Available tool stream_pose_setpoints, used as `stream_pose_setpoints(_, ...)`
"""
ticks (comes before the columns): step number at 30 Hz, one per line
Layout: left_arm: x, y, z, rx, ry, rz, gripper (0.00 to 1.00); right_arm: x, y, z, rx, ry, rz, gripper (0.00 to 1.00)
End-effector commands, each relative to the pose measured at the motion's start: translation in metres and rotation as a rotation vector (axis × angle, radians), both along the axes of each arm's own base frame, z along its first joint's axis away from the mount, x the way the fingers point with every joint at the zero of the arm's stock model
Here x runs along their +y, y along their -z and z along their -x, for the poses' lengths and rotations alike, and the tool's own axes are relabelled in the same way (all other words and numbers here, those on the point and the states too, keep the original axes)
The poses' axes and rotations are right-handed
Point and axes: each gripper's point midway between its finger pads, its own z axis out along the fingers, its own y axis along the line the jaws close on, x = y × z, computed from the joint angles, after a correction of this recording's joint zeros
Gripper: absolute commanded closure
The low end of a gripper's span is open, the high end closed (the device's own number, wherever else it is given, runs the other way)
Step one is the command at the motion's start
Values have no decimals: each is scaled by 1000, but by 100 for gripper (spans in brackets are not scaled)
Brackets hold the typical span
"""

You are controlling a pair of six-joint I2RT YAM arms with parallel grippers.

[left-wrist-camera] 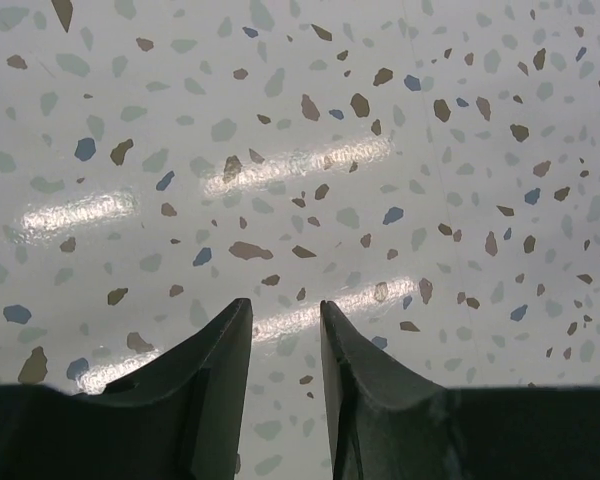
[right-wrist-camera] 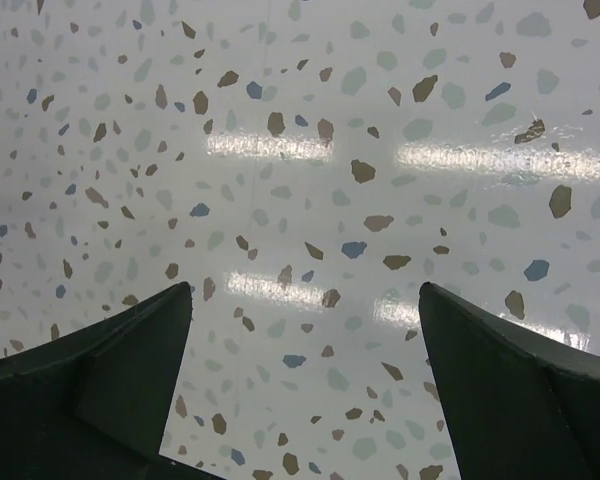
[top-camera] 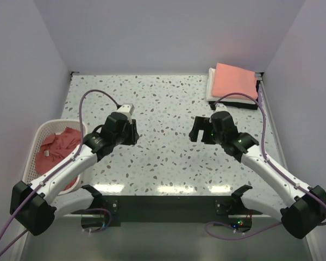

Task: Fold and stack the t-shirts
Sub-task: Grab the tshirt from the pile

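A crumpled brick-red t-shirt lies in the white mesh basket at the left. A stack of folded t-shirts sits at the back right corner: salmon-pink on top, white under it, and a black edge at the bottom. My left gripper hovers over bare table left of centre, its jaws a narrow gap apart and empty. My right gripper hovers over bare table right of centre, wide open and empty. No shirt shows in either wrist view.
The speckled terrazzo table is walled at the back and on both sides. The basket stands at the left edge beside my left arm. A dark strip runs along the near edge between the arm bases.
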Motion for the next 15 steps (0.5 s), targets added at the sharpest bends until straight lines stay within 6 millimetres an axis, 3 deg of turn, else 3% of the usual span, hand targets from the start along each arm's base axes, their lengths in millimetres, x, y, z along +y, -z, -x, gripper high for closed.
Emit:
stream_pose_setpoints(1,7,-17,-12,-69,-68,14,60,-6,-13,0,-39,-3,16,1)
stream_pose_setpoints(9,22,-45,-37,-104,-202,-25,46,-2,-11,13,-4,-45,-4,1)
stream_pose_setpoints(13,58,-57,-57,-101,-382,-100,39,-2,-11,18,8,-58,-4,1)
stream_pose_setpoints(15,87,-55,-62,-67,-491,-128,38,-3,-10,19,9,-61,-6,1)
